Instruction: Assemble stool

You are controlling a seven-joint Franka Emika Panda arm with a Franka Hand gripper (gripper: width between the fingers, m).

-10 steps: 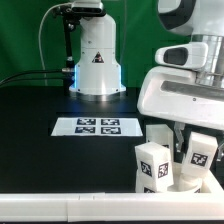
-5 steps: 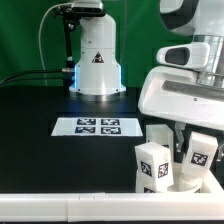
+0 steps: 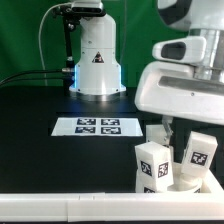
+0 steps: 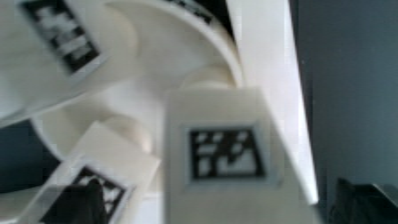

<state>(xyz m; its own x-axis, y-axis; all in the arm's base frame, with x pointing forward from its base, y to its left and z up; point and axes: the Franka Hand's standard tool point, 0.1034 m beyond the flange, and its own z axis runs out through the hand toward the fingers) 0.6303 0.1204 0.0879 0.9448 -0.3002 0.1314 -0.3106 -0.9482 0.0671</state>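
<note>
The stool (image 3: pixel 172 163) stands at the near edge of the black table (image 3: pixel 40 140), toward the exterior view's right, just inside the long white corner rail (image 3: pixel 60 208). Its round seat lies flat with at least two tagged legs (image 3: pixel 152 165) upright in their sockets; a further leg (image 3: pixel 198 155) stands behind and to the exterior view's right of the nearest one.

Compared with the exterior view a second ago, the arm's white wrist housing sits higher and slightly toward that view's left, and the rear leg's tag is still uncovered. The gripper (image 3: pixel 168 128) is largely hidden beneath the housing; only one pale finger (image 3: pixel 165 130) shows above the legs, apart from them, so the exterior view does not settle the jaw spacing. In the wrist view a tagged leg (image 4: pixel 217 150) stands upright between the open jaws, and the curved seat rim (image 4: pixel 187 45) lies beyond it. Judged together, the jaws stand wide around the leg.

Assessment: the leg just handled appears released and standing unaided in its socket, which suggests that this insertion step is complete. Whether it is fully seated or tightened cannot be told. The marker board (image 3: pixel 97 126) lies undisturbed at mid-table.
</note>
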